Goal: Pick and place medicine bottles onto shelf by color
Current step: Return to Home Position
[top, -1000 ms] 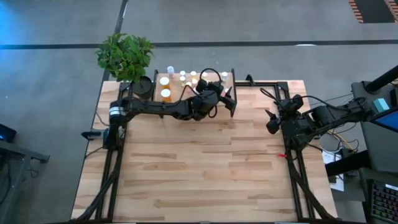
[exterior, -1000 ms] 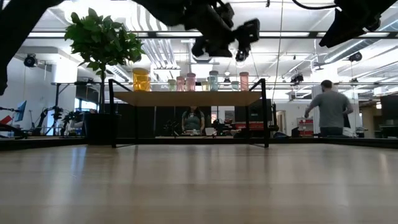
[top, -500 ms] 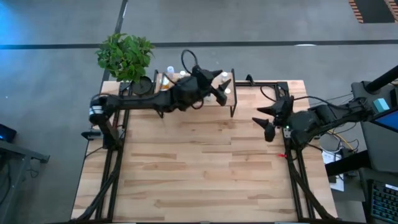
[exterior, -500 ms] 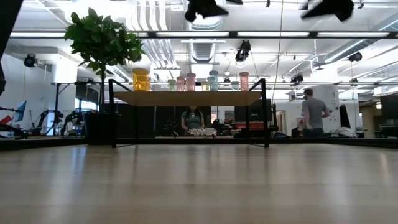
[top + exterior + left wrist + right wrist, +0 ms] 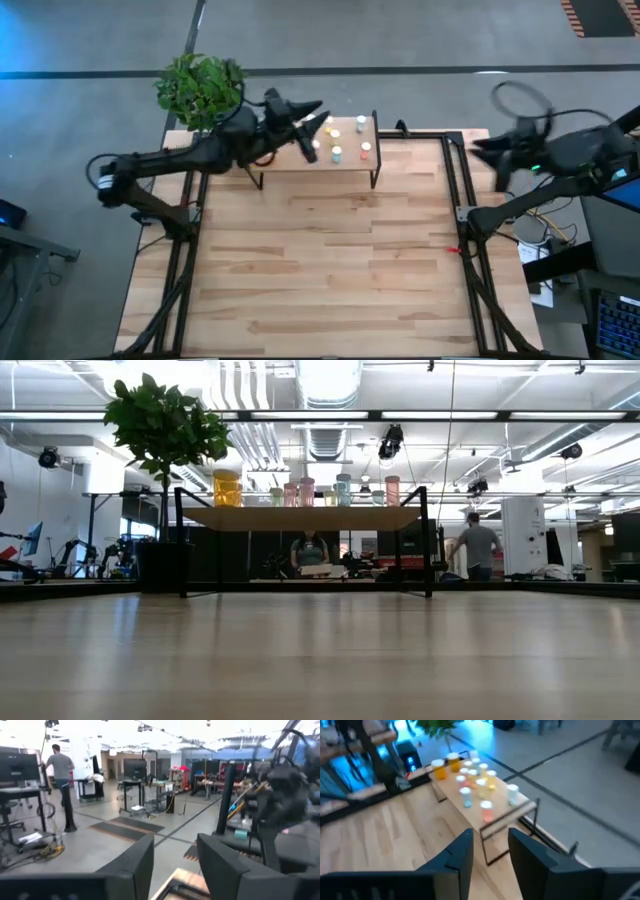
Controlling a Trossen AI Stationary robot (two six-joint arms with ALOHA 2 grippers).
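- Light butcher-block wood table on a black frame, planks bare across middle and front; grey concrete floor all round.
- One potted plant at the back left corner.
- Open workshop beyond: strip lights, ducting, desks, monitors. Two people far back: one standing, one seated, seen under the shelf board.
- One shelf, pale board on thin black legs, at the table's back edge just beside the plant.
- Medicine bottles all upright on the shelf top; about twelve caps counted in the right wrist view.
- Two larger orange bottles at the plant end, the rest small.
- Low view: three pink bottles, at least one teal bottle; other colours too blurred to count.
- Left gripper raised over the shelf's plant end, hiding some caps from above; fingers parted, nothing between.
- Right gripper off the back right corner, well apart from the shelf; moderate gap between its fingers, empty.
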